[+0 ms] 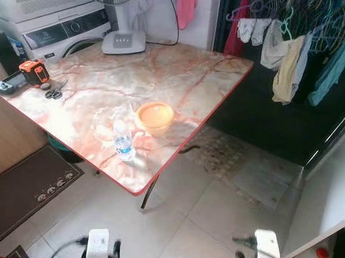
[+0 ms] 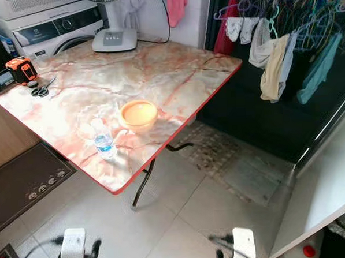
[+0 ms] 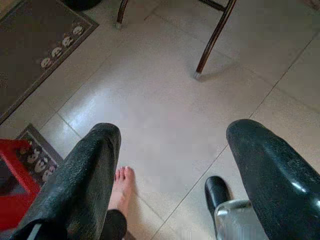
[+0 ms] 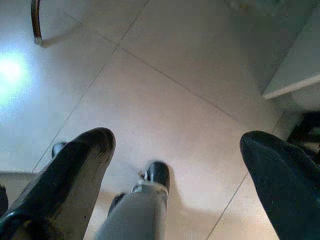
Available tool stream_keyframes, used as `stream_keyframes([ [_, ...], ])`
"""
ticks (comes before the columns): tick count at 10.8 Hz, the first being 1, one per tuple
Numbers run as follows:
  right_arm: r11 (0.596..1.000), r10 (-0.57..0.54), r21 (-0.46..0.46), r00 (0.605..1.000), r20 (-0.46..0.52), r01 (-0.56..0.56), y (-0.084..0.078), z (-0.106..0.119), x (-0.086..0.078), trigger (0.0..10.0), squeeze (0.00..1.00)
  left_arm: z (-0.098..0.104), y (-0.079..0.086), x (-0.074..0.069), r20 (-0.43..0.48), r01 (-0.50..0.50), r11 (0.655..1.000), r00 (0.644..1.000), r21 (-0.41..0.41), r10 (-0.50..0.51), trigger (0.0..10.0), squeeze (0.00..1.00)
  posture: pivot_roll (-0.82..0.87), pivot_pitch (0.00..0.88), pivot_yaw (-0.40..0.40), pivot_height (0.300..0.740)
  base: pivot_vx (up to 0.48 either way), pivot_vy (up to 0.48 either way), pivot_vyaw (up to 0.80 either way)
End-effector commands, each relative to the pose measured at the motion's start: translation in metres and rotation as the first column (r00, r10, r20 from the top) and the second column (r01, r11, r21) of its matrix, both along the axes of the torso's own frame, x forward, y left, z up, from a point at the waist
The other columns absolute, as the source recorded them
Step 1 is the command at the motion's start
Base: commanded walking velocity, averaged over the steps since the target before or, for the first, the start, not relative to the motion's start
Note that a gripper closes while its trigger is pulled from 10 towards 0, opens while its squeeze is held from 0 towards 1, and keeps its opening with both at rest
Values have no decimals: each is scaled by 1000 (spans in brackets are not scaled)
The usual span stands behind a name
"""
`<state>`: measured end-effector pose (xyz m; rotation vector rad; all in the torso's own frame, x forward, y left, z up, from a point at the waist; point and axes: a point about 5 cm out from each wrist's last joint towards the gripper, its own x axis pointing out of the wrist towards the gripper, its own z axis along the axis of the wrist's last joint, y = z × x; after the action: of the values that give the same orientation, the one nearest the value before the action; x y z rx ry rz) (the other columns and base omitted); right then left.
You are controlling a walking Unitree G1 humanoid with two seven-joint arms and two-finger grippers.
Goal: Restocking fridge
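While both arms hang low over the tiled floor (image 3: 165, 100), the left gripper (image 3: 175, 170) and the right gripper (image 4: 175, 165) are spread wide, nothing being held or touched. A water bottle (image 1: 123, 141) is stood upright on the marble table (image 1: 175, 77), just beside an orange bowl (image 1: 155, 117), near the table's front edge.

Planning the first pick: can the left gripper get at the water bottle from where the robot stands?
Probably yes. The left gripper hangs open, low over the floor, while the water bottle stands up on the table near its front corner. Nothing blocks it; the arm must lift.
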<state>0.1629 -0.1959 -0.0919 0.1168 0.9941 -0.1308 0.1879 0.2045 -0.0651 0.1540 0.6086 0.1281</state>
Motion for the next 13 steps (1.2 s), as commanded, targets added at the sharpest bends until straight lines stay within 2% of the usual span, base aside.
stream_keyframes([
  [1,1000,-12,7,1000,-9,12,1,-3,-6,10000,0,-3,2,-9,-11,-16,1000,1000,-2,16,10000,0,49,38,10,740,0,0,0],
  [2,1000,-27,10,999,-25,27,1,-7,-17,10000,0,-6,3,-18,-3,-37,998,999,-41,37,10000,0,37,58,17,740,0,0,0],
  [4,1000,-29,10,999,-31,29,0,-10,-29,10000,0,-4,5,-27,55,-59,998,997,-6,60,10000,0,52,98,11,740,0,0,0],
  [5,1000,-27,6,999,-46,27,-2,-12,-36,10000,0,-2,3,-31,84,16,995,996,98,-24,10000,0,65,115,7,740,0,0,0],
  [6,1000,-22,6,998,-52,22,-2,-13,-39,10000,0,70,6,29,497,30,988,861,154,-104,10000,0,66,118,9,740,0,0,0],
  [7,999,-37,7,997,-64,37,-2,-14,-45,10000,0,124,4,44,666,39,977,726,208,-171,10000,0,67,112,13,740,0,0,0],
  [8,999,-43,9,997,-71,43,-2,-16,-50,10000,0,136,7,46,699,38,969,686,245,-204,10000,0,68,105,15,740,0,0,0],
  [9,999,-51,12,995,-84,52,0,-17,-55,10000,0,145,8,52,731,41,969,649,244,-212,10000,0,67,94,18,740,0,0,0],
  [10,998,-56,15,994,-96,58,3,-19,-62,10000,0,167,-3,56,756,65,962,605,266,-250,10000,0,70,81,18,740,0,0,0],
  [11,998,-59,14,993,-101,60,4,-20,-65,10000,0,185,-10,54,773,61,964,585,260,-246,10000,0,77,77,14,740,0,0,0],
  [12,998,-62,12,993,-103,64,5,-21,-68,10000,0,206,-16,56,807,49,965,537,259,-244,10000,0,87,76,11,740,0,0,0],
  [13,998,-55,8,993,-107,56,5,-21,-71,10000,0,234,-26,63,858,68,968,451,243,-247,10000,0,114,78,0,740,0,0,0],
])
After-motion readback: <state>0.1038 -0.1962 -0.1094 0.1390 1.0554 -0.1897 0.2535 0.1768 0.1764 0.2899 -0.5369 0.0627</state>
